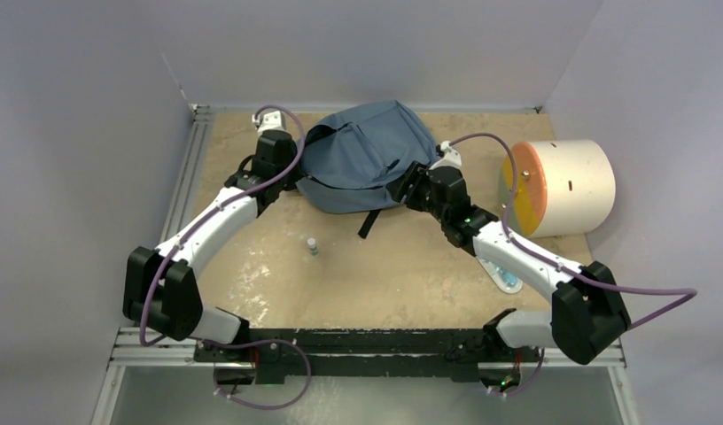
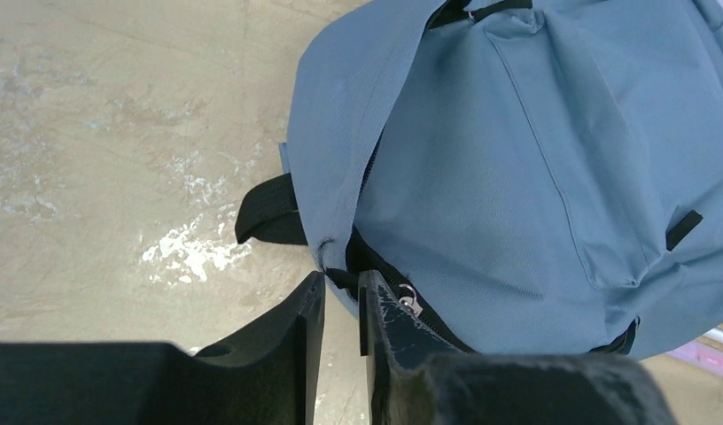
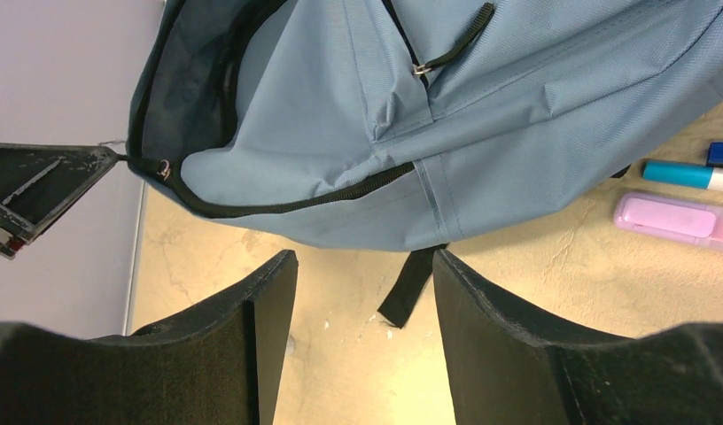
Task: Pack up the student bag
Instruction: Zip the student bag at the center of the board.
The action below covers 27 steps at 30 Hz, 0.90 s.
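Observation:
The grey-blue student bag lies at the back middle of the table, and its main zipper gapes to show a dark inside. At the bag's left edge, my left gripper has its jaws narrowly apart. In the left wrist view the left gripper has the bag's black zipper corner lying between its tips, next to a silver zipper pull. My right gripper stands open at the bag's right side. In the right wrist view the right gripper hangs just short of the bag, with a black strap end between its fingers.
A white cylinder with an orange face lies at the right. A small bottle stands on the table in front of the bag. A pink case and a blue-capped marker lie beside the bag. Grey walls close in behind and to the sides.

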### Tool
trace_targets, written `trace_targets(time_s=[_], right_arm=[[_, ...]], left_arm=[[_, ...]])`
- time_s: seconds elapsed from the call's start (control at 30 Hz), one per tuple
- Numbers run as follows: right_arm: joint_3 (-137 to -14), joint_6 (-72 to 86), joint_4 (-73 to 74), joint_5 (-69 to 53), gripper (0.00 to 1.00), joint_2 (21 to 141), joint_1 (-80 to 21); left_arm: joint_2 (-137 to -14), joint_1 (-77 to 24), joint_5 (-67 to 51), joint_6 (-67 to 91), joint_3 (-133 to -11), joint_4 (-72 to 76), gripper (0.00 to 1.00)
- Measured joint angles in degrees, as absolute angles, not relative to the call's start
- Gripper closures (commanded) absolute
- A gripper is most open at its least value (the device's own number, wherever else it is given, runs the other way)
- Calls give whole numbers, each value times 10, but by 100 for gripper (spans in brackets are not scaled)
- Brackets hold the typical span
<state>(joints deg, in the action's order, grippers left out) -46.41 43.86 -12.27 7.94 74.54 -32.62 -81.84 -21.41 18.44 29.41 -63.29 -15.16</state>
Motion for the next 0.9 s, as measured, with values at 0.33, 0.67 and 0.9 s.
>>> trace_targets(time_s=[0.33, 0.67, 0.9], right_arm=[[-464, 438, -123, 79, 39, 745, -326], [-476, 325, -186, 45, 34, 762, -399], [-510, 116, -318, 24, 27, 857, -461]], left_arm=[[-825, -214, 189, 287, -637, -142, 100], [-825, -214, 167, 250, -638, -123, 100], [-825, -214, 140, 220, -652, -107, 100]])
